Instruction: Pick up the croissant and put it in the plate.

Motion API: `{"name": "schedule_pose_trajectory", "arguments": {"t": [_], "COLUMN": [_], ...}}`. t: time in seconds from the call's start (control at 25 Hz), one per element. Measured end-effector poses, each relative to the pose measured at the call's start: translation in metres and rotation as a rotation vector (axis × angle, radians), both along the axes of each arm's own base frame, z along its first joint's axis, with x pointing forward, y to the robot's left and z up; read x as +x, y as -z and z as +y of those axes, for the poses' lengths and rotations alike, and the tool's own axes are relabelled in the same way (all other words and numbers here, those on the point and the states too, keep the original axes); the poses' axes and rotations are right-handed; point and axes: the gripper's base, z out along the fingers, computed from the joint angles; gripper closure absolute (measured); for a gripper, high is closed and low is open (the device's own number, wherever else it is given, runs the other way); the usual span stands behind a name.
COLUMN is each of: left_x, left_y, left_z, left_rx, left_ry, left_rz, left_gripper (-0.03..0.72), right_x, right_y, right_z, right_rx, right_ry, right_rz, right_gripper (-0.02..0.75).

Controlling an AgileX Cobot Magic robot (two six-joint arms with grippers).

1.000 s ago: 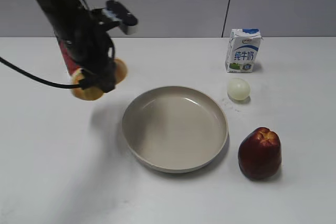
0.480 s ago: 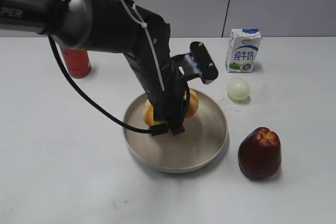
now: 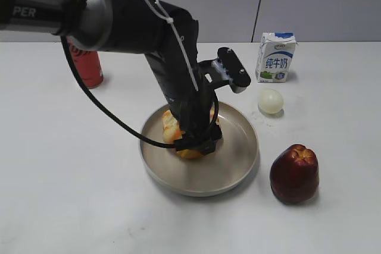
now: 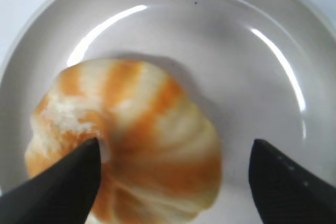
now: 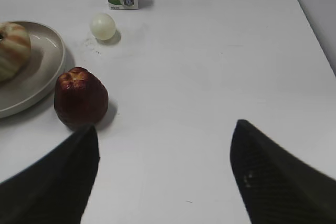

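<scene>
Even, bright indoor light fills all three views — soft, with no hard beams. In the left wrist view the plate carries two curved streaks of glare above the left gripper, and the croissant between the fingers looks soft, the dark fingertips blurred at the bottom edge. In the exterior view the table reads washed-out white; a faint shadow lies under the apple. The right wrist view is sharp farther out — its own fingertips are dark, unfocused shapes.
</scene>
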Motion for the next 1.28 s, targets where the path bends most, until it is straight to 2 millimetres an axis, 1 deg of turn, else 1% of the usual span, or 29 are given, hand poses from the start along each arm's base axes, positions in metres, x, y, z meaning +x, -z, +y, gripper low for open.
{"name": "schedule_pose_trajectory", "arguments": {"t": [0.2, 0.36, 0.44, 0.56, 0.64, 0.68, 0.8, 0.92, 1.04, 1.12, 1.2, 1.28], "left_x": [0.002, 0.0, 0.001, 0.007, 0.016, 0.023, 0.047, 0.067, 0.076, 0.078, 0.076, 0.072], "left_y": [-0.016, -0.025, -0.03, -0.041, -0.051, -0.056, -0.071, -0.092, -0.117, -0.132, -0.145, -0.151], "left_z": [-0.004, -0.003, 0.002, 0.017, 0.037, 0.051, 0.093, 0.142, 0.185, 0.208, 0.23, 0.247], "left_rx": [0.003, 0.04, 0.064, 0.082, 0.103, 0.116, 0.096, 0.042, -0.014, -0.045, -0.07, -0.079], "left_ry": [0.01, 0.026, 0.01, -0.105, -0.202, -0.262, -0.463, -0.669, -0.807, -0.869, -0.925, -0.969], "left_rz": [0.019, 0.055, 0.071, 0.113, 0.158, 0.183, 0.207, 0.2, 0.164, 0.137, 0.112, 0.103], "left_gripper": [0.01, 0.031, 0.054, 0.074, 0.08, 0.081, 0.087, 0.094, 0.095, 0.095, 0.097, 0.097], "right_x": [0.0, 0.0, 0.0, 0.0, 0.0, 0.0, 0.0, 0.0, 0.0, 0.0, 0.0, 0.0], "right_y": [0.0, 0.0, 0.0, 0.0, 0.0, 0.0, 0.0, 0.0, 0.0, 0.0, 0.0, 0.0], "right_z": [0.0, 0.0, 0.0, 0.0, 0.0, 0.0, 0.0, 0.0, 0.0, 0.0, 0.0, 0.0], "right_rx": [0.0, 0.0, 0.0, 0.001, 0.001, 0.001, 0.001, 0.001, 0.001, 0.0, 0.0, 0.0], "right_ry": [0.0, 0.0, 0.0, 0.0, 0.0, 0.0, 0.0, 0.0, 0.0, 0.0, 0.0, 0.0], "right_rz": [0.0, 0.0, 0.0, 0.0, 0.0, 0.0, 0.0, 0.0, 0.0, 0.0, 0.0, 0.0], "right_gripper": [0.15, 0.15, 0.15, 0.15, 0.15, 0.15, 0.15, 0.15, 0.15, 0.15, 0.15, 0.15]}}
